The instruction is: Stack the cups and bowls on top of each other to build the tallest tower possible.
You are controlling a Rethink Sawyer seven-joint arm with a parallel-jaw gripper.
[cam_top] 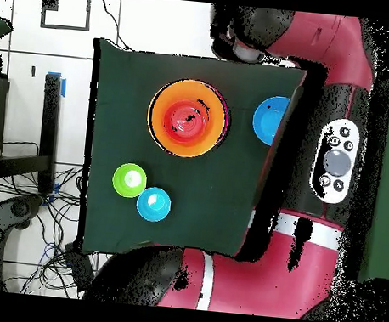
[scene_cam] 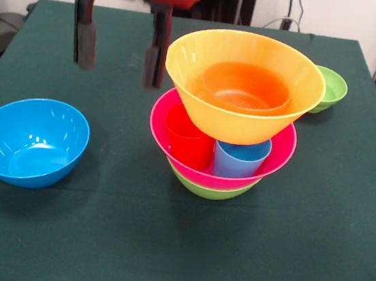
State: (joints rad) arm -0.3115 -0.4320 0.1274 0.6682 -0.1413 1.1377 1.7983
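The tower stands mid-table: a medium green bowl (scene_cam: 211,190) at the bottom and a large pink bowl (scene_cam: 278,158) in it. A red cup (scene_cam: 188,139) and a light blue cup (scene_cam: 240,158) stand in the pink bowl. A large yellow-orange bowl (scene_cam: 245,123) rests on the cups and holds a small orange bowl (scene_cam: 246,86). From above the tower (cam_top: 187,118) shows as nested rings. My gripper (scene_cam: 120,46) hangs open and empty above the table, left of the tower. A medium blue bowl (scene_cam: 30,140) sits apart at the left. The yellow cup is hidden.
A small green bowl (scene_cam: 331,89) sits behind the tower at the right and also shows from above (cam_top: 129,180). Beside it there is a small blue bowl (cam_top: 154,203), hidden in the front view. The dark green table (scene_cam: 160,254) ends near the bottom edge.
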